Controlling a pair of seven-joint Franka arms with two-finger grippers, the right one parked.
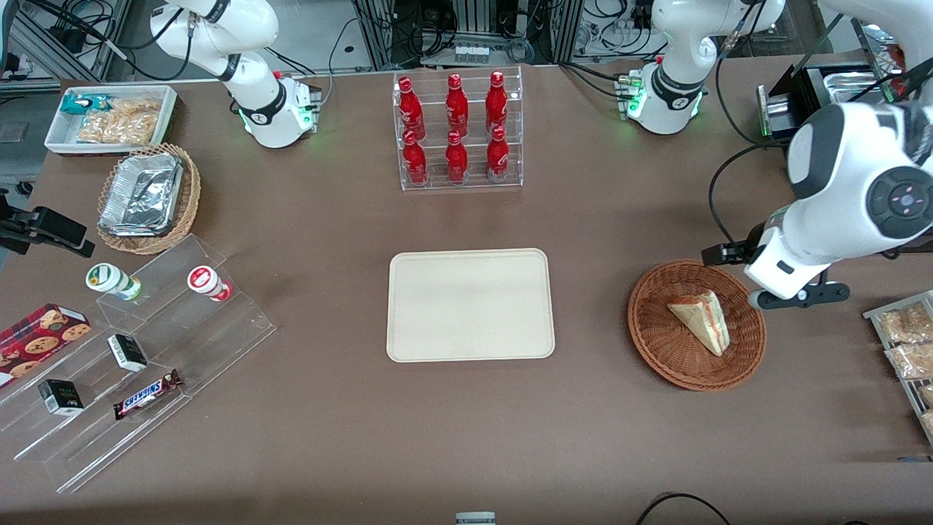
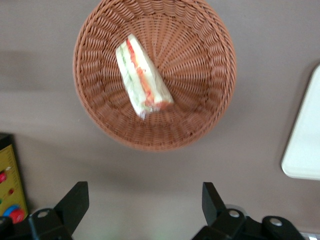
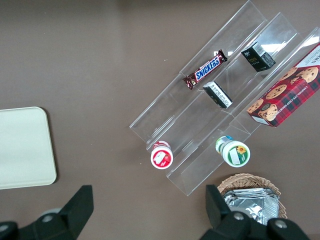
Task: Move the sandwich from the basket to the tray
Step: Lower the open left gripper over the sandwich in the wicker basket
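Observation:
The sandwich [image 1: 701, 319] [image 2: 142, 77], a pale wedge with red and green filling, lies in the round reddish-brown wicker basket [image 1: 656, 343] [image 2: 200, 115]. The cream tray [image 1: 470, 305] [image 2: 305, 140] lies flat with nothing on it, beside the basket toward the parked arm's end. My left gripper [image 2: 142, 202] hangs open above bare table just outside the basket's rim, toward the working arm's end, with nothing between its fingers [image 2: 75, 200]. In the front view the gripper is visible beside the basket.
A clear rack of red bottles [image 1: 458, 131] stands farther from the camera than the tray. Bagged snacks on a rack [image 1: 907, 343] lie near the basket at the working arm's end. Acrylic steps with snacks [image 1: 138, 350], a tan basket with foil containers [image 1: 149, 197] and a white bin [image 1: 113, 117] sit at the parked arm's end.

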